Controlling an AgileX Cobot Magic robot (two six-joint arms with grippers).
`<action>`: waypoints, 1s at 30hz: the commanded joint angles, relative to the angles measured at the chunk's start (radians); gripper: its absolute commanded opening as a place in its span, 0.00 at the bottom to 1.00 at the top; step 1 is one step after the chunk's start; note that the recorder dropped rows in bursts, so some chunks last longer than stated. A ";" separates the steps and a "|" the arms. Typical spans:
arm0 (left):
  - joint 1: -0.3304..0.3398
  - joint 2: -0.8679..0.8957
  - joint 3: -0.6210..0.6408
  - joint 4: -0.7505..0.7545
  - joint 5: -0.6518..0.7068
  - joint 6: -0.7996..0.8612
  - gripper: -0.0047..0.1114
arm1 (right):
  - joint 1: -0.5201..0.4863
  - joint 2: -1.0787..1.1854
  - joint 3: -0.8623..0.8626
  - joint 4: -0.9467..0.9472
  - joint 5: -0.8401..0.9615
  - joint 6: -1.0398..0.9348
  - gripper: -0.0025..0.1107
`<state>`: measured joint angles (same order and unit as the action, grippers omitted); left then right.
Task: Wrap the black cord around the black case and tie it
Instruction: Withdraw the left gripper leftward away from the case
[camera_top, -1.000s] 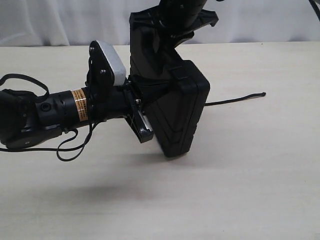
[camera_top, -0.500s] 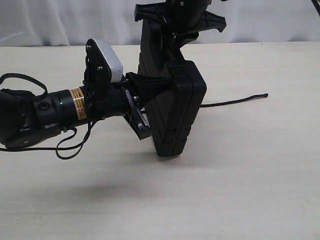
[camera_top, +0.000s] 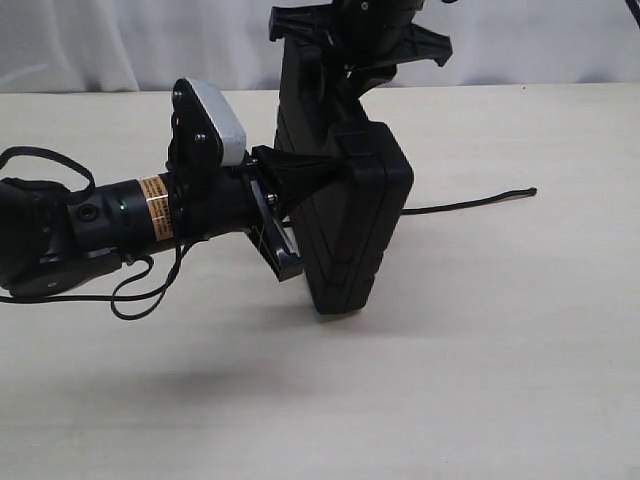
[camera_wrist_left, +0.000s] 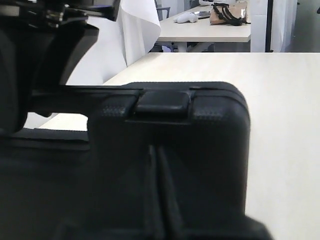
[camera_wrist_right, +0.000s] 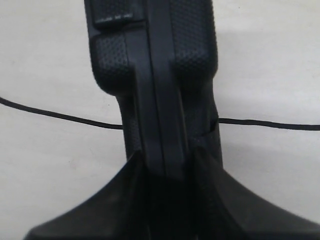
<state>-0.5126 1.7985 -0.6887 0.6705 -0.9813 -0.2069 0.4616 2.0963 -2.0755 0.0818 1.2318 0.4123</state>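
Black case (camera_top: 355, 220) tight in right end effector (camera_wrist_right: 167, 160), left end effector (camera_top: 280, 210) shut; black cord (camera_wrist_right: 260, 123) both sides, right-wrist view only.

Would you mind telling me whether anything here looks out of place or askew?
The black case hangs tilted, clamped at one end between the jaws of the right gripper, rather than lying flat. The black cord lies slack on the table, passing the case but not visibly wound round it.
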 joint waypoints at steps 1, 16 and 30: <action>-0.004 -0.001 0.000 0.036 -0.029 -0.010 0.04 | 0.006 -0.011 -0.006 0.123 -0.011 0.047 0.06; -0.004 -0.048 0.000 0.052 0.045 -0.010 0.04 | 0.006 -0.011 -0.006 0.123 -0.011 0.047 0.06; 0.000 -0.416 0.002 -0.012 0.549 -0.010 0.04 | 0.006 -0.011 -0.006 0.123 -0.011 0.047 0.06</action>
<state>-0.5126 1.4270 -0.6887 0.6950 -0.4965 -0.2077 0.4639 2.0963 -2.0755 0.1755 1.2342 0.4502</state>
